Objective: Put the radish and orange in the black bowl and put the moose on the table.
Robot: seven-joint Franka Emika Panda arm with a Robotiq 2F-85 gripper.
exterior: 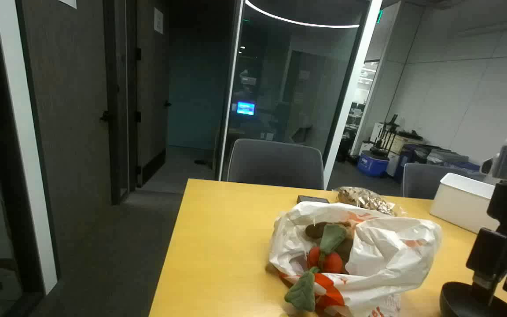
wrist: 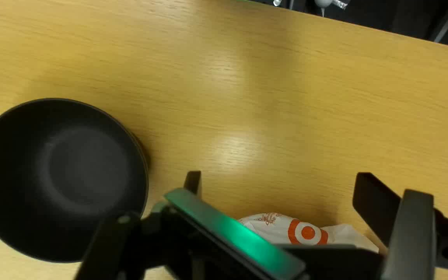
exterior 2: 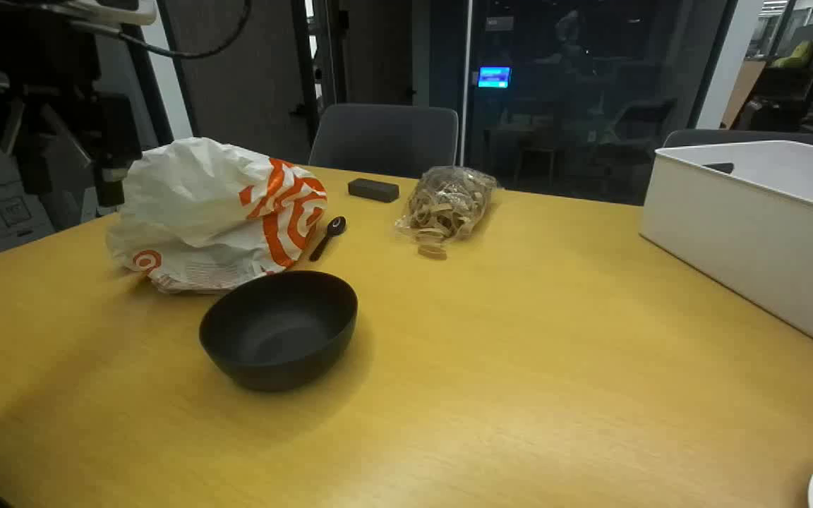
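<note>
- Step in hand, by my reading: getting the radish (exterior: 332,263) out of the Target shopping bag (exterior 2: 198,212). Nothing on the list looks done.
- The radish, red plush with green leaves, sits in the bag's mouth, lower right of centre in an exterior view; one leaf (exterior: 302,290) flops over the rim.
- The gripper (exterior 2: 73,185) hangs at upper left of an exterior view, fingers (wrist: 377,206) spread wide, holding nothing. Wrist view agrees: broad gap, printed plastic showing low in it.
- Next move calls for a swing round to the open mouth, fingers apart, then a pinch on the red body. Thin plastic could get nipped too, I'd guess, and the bag dragged.
- Bag contents: radish, plus brown plush behind, probably the moose (exterior: 316,230). No orange seen; may lie deeper.
- The black bowl (exterior 2: 272,374), lower left of centre in an exterior view, left in wrist view: upright on the table (exterior 2: 519,367), bare inside.
- A white bin (exterior 2: 745,240), right edge: inside mostly hidden, contents can't be told.
- A clear bag (exterior 2: 449,204), upper middle: tan loops, perhaps rubber bands.
</note>
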